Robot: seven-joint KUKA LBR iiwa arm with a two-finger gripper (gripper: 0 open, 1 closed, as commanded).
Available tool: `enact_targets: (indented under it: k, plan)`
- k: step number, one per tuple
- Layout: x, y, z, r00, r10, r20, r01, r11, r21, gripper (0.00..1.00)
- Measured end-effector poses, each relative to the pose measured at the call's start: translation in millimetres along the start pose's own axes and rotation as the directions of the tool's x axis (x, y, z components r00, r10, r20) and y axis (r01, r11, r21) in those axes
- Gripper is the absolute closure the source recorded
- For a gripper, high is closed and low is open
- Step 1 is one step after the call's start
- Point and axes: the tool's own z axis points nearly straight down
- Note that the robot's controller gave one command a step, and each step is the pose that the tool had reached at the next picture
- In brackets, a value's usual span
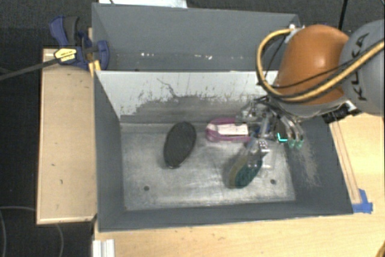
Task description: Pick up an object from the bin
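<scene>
Grey metal bin (111, 147) is holding three things. Dark oval lump (179, 144) is lying left; purple-and-white piece (227, 130) is lying mid-floor; dark green oblong (242, 174) is lying right, pincer (259, 156) hanging over it, perhaps touching, spread impossible to tell. Grasp seemingly pending: the next move is calling for seating, then closing.

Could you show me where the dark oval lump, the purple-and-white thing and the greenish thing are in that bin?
dark oval lump (179, 144): camera view, middle of its top.
purple-and-white thing (228, 129): camera view, its pale middle.
greenish thing (240, 177): camera view, its lower rounded end.
</scene>
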Motion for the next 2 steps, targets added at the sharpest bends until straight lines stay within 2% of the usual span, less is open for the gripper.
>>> enact_targets:
  k: [1, 2]
  plan:
    - [55.1, -17, 119, 0.994, -0.108, 0.018, 0.108, 0.994, 0.001, 0.0]
    - [41.9, -78, 79, 0.997, -0.075, 0.012, 0.075, 0.997, 0.004, 0.0]
